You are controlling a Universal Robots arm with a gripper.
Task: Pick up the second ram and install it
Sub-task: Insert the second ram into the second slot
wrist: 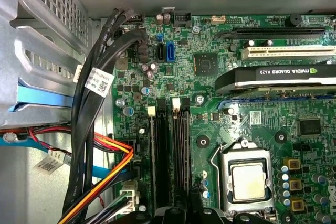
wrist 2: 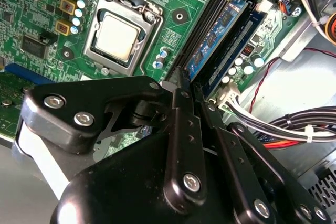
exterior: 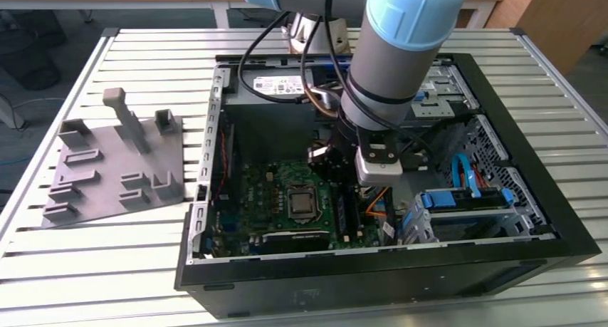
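In the second wrist view the hand (wrist 2: 185, 85) is sitting clenched directly over the second ram (wrist 2: 219, 31), whose long axis is running straight ahead from the fingertips along the slots

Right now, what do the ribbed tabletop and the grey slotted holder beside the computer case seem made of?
The ribbed tabletop looks like bare aluminium: pale, with a dull metallic sheen and straight grooves. The grey slotted holder looks like matte plastic, possibly printed; I cannot be sure.
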